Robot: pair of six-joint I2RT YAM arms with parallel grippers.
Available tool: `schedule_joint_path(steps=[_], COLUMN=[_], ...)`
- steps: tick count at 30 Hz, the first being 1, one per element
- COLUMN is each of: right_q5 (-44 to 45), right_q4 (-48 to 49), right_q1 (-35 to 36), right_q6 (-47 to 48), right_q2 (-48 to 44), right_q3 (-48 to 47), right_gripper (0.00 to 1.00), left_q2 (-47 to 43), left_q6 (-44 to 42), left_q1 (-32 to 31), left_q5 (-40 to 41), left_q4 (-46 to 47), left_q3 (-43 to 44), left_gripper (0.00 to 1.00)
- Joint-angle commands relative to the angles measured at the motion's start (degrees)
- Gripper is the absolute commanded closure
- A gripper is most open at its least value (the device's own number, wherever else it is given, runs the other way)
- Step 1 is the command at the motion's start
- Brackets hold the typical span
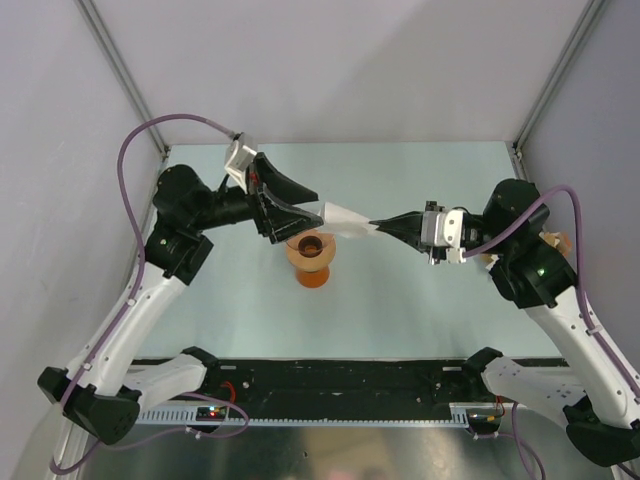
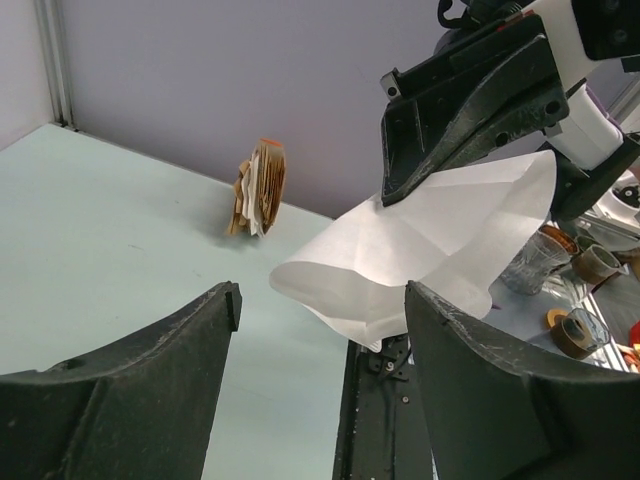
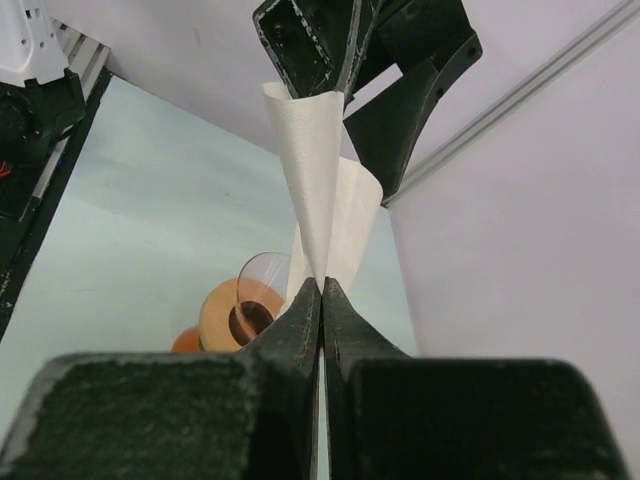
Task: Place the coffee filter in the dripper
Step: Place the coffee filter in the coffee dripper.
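My right gripper (image 3: 322,285) is pinched tight on the tip of the coffee filter (image 1: 345,217), holding it in the air well above the dripper's height — my left gripper (image 1: 312,210) gapes wide at its open end. Of the wrist cameras, only the left catches the tan-and-white stack of paper filters (image 2: 260,190) by the wall; the right wrist camera shows the dripper's clear funnel, its base partly hidden behind my fingers.

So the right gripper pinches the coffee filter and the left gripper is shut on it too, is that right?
Not quite: the right gripper pinches the coffee filter, but the left gripper is open; the left wrist view shows that.
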State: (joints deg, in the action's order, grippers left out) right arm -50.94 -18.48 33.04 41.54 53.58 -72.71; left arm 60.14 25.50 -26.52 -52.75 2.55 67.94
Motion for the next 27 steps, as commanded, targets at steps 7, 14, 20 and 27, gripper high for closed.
schedule_joint_path(steps=[7,14,20,27], right_q5=[3.18,4.36,4.76,5.74], right_q4=[3.52,6.0,6.53,8.27], right_q1=[1.97,2.12,2.16,2.13], right_q6=[3.42,2.99,2.81,1.83], right_q2=[-1.33,-2.5,-2.62,-2.47], right_q3=[0.75,2.39,2.77,3.06], right_gripper=[0.99,0.97,0.91,0.73], left_q2=[1.88,2.16,1.75,2.23], left_q6=[-2.2,-1.73,-1.45,-0.81], left_q1=[-1.96,-2.05,-2.06,-2.09], left_q5=[-1.89,-1.33,-1.95,-3.15], left_q4=[2.61,3.63,6.16,8.53], left_q3=[1.26,0.23,-0.57,-0.93], left_gripper=[0.28,0.23,0.13,0.12])
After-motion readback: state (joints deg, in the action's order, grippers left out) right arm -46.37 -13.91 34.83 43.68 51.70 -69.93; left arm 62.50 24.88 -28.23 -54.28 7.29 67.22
